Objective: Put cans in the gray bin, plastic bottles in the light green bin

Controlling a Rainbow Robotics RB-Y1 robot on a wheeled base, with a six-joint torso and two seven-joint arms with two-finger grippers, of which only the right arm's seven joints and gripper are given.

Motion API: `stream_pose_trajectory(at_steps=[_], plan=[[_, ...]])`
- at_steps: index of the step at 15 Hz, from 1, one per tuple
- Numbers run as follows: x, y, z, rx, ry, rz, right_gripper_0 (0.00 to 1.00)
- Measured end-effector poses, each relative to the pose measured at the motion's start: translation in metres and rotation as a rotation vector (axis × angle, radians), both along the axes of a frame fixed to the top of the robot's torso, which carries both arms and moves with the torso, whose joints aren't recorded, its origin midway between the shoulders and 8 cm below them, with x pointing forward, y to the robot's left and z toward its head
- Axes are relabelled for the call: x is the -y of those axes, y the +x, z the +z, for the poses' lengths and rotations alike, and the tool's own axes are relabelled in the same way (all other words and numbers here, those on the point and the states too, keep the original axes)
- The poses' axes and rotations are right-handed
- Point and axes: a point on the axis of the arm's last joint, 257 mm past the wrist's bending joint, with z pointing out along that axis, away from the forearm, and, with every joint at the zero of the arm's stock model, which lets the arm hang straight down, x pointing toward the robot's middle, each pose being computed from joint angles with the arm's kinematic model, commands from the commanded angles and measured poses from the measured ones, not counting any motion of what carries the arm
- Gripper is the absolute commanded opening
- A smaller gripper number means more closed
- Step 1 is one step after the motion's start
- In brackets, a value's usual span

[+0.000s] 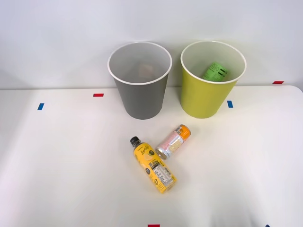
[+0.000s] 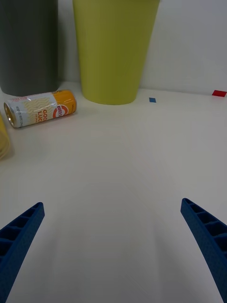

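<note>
The can point(image 1: 173, 142) lies on its side on the white table point(image 1: 57, 165), just in front of the gray bin point(image 1: 140, 80), its orange end pointing toward the light green bin point(image 1: 208, 80) and its silver top toward the yellow bottle point(image 1: 153, 164). From my wrist I see that can point(image 2: 40, 109) lying flat with nothing gripping it, close to the foot of the gray bin point(image 2: 28, 47) and a little apart from the light green bin point(image 2: 113, 49).

The yellow bottle also lies on its side, just beside the can, its black cap close to the can's silver top and its base angled away from the bins. A green-labelled bottle point(image 1: 215, 72) rests inside the light green bin, which stands upright right next to the gray bin.

My fingers point(image 2: 19, 236) are spread wide apart, holding nothing, above bare table well short of the can.

Small red and blue tape marks point(image 1: 98, 95) dot the table around the bins.
</note>
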Motion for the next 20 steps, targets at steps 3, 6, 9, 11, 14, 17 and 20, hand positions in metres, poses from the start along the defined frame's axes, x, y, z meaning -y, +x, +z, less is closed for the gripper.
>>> stream_pose_trajectory(at_steps=[3,6,9,11,14,17,20], plan=[[0.0000,0.0000,0.0000,0.000,0.000,0.000,1.00],[0.0000,0.0000,0.0000,0.000,0.000,0.000,1.00],[0.0000,0.0000,0.0000,0.000,0.000,0.000,1.00],[0.0000,0.0000,0.0000,0.000,0.000,0.000,1.00],[0.0000,0.0000,0.0000,0.000,0.000,0.000,1.00],[0.0000,0.0000,0.0000,0.000,0.000,0.000,1.00],[0.0000,0.0000,0.0000,0.000,0.000,0.000,1.00]])
